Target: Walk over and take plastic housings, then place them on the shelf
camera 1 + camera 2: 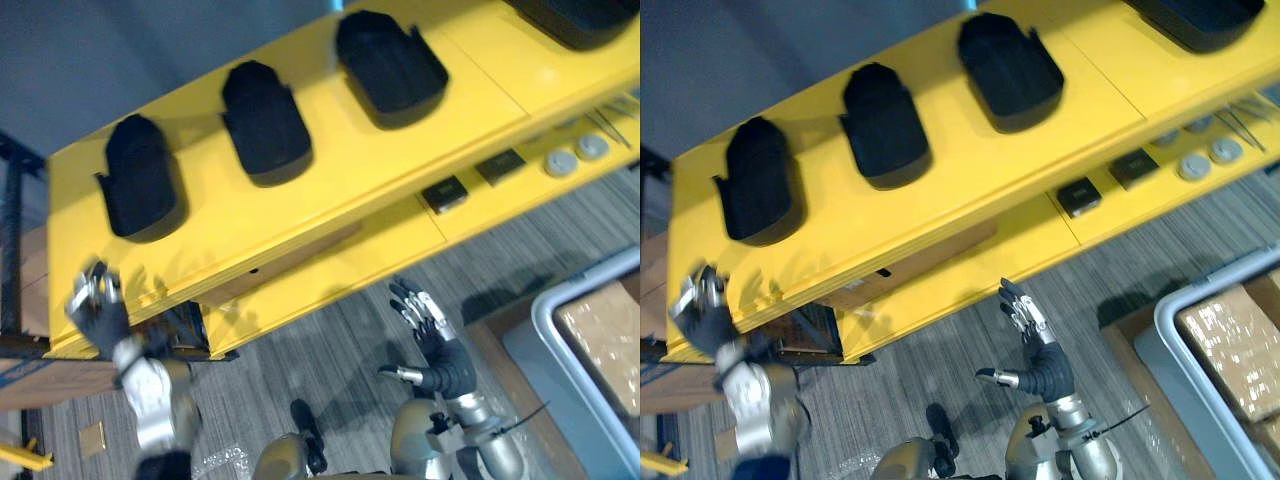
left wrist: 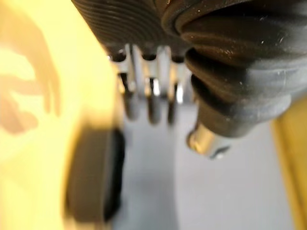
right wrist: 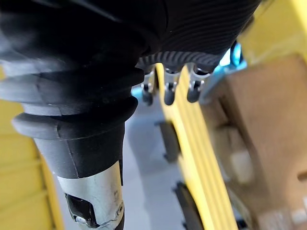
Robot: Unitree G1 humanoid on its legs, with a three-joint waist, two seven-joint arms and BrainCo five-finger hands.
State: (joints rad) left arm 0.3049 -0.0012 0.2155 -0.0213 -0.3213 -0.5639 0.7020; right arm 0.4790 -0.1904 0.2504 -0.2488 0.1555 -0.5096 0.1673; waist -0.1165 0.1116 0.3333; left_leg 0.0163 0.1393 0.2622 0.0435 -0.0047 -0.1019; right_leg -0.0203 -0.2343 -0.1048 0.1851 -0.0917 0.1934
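along the top board of the yellow shelf (image 1: 330,190) black plastic housings lie in a row, well apart from one another: the first housing (image 1: 140,178) near the left end, the second housing (image 1: 264,122) and third housing (image 1: 390,66) further along, and a fourth housing (image 1: 585,20) cut off at the far right. neither hand carries one. the left hand (image 1: 100,310) is up at the shelf's front left corner, its fingers (image 2: 148,96) loose and holding nothing. the right hand (image 1: 432,330) is raised over the grey floor (image 1: 330,350) in front of the shelf, spread wide and empty. on the lower board lie two small black parts (image 1: 445,192) and two grey discs (image 1: 560,162). a grey bin (image 1: 560,310) with a cardboard box (image 1: 605,340) stands on the floor to the right.
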